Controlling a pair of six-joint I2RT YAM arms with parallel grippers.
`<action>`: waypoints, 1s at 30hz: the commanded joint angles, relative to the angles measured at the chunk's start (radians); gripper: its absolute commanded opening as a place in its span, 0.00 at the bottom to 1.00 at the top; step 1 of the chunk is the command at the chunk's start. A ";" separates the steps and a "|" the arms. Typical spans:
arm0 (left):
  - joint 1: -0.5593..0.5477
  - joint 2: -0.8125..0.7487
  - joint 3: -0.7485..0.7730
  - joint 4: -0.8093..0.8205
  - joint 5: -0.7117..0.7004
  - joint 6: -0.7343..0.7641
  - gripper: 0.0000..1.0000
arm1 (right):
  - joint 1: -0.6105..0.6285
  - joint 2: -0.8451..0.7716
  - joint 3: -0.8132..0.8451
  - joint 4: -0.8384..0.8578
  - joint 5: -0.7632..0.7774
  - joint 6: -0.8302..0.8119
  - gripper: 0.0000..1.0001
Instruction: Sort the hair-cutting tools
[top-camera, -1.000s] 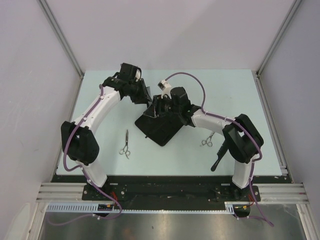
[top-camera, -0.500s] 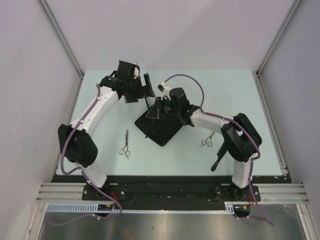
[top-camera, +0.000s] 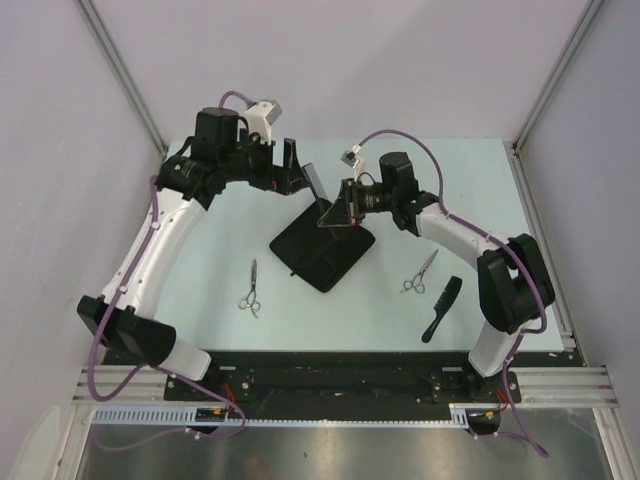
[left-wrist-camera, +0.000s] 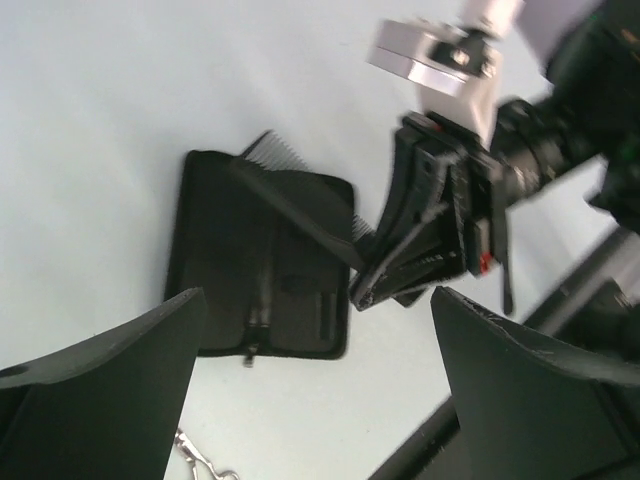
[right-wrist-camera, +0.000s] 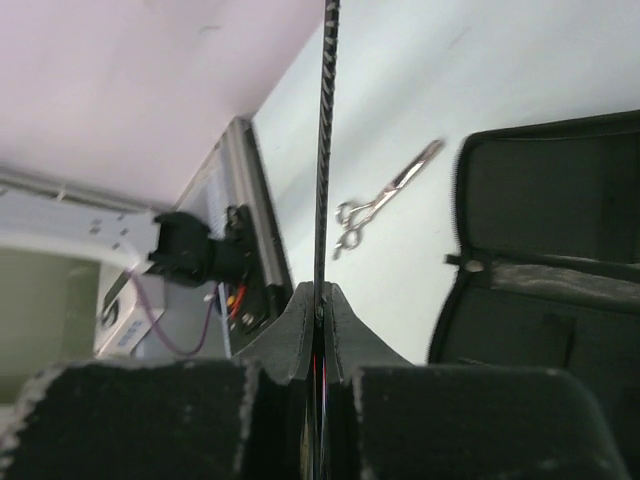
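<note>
My right gripper is shut on the long narrow black comb and holds it in the air above the far corner of the black case. In the right wrist view the comb stands edge-on, pinched between the shut fingers of that gripper. My left gripper hangs open just left of the comb, holding nothing; its wrist view shows the gap empty above the case. One pair of silver scissors lies left of the case, another right of it. The black handled comb lies at the near right.
The open case lies at an angle mid-table. Metal frame posts and white walls bound the pale green table on three sides. The black base rail runs along the near edge.
The left gripper opened, let go of the narrow comb and rose. The right gripper shut on the comb and rose from the case, its arm swinging right.
</note>
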 joint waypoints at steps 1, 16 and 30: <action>-0.003 -0.076 0.036 0.013 0.346 0.183 1.00 | 0.007 -0.109 0.047 -0.090 -0.260 -0.088 0.00; -0.001 -0.219 -0.030 0.001 0.554 0.301 1.00 | 0.064 -0.186 0.269 -0.877 -0.245 -0.652 0.00; -0.003 -0.176 -0.069 0.001 0.483 0.227 0.92 | 0.098 -0.146 0.398 -1.020 -0.216 -0.760 0.00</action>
